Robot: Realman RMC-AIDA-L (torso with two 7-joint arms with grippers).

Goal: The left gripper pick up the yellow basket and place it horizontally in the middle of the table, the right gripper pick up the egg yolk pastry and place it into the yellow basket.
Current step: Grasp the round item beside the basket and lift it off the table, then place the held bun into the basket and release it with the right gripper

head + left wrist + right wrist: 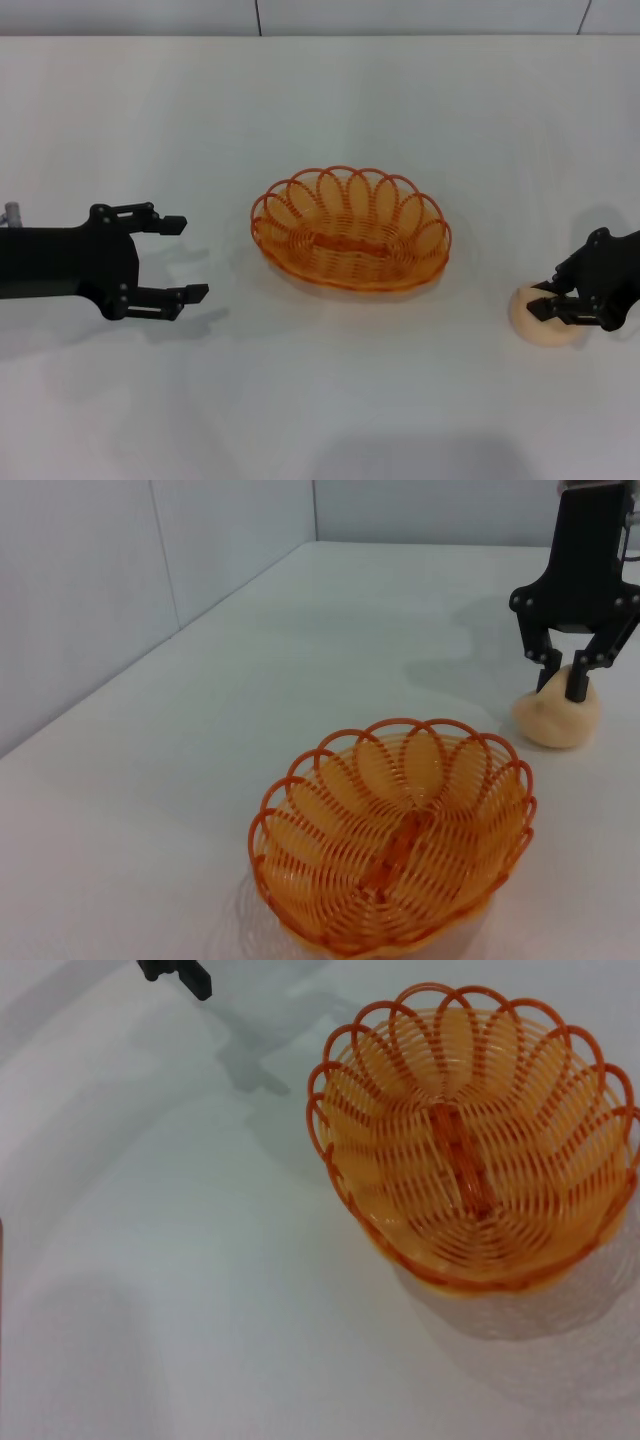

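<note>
The yellow basket (350, 232) lies lengthwise across the middle of the white table (320, 100), upright and empty; it also shows in the left wrist view (395, 840) and the right wrist view (470, 1140). My left gripper (190, 260) is open and empty, left of the basket and apart from it. The egg yolk pastry (545, 332) rests on the table at the right. My right gripper (543, 301) is on top of it, fingers drawn in against its dome. The left wrist view shows that gripper (563, 680) pinching the pastry (555, 722).
A grey wall runs along the table's far edge (300, 15). One fingertip of the left gripper (185, 975) shows at the edge of the right wrist view. White tabletop lies between the basket and the pastry.
</note>
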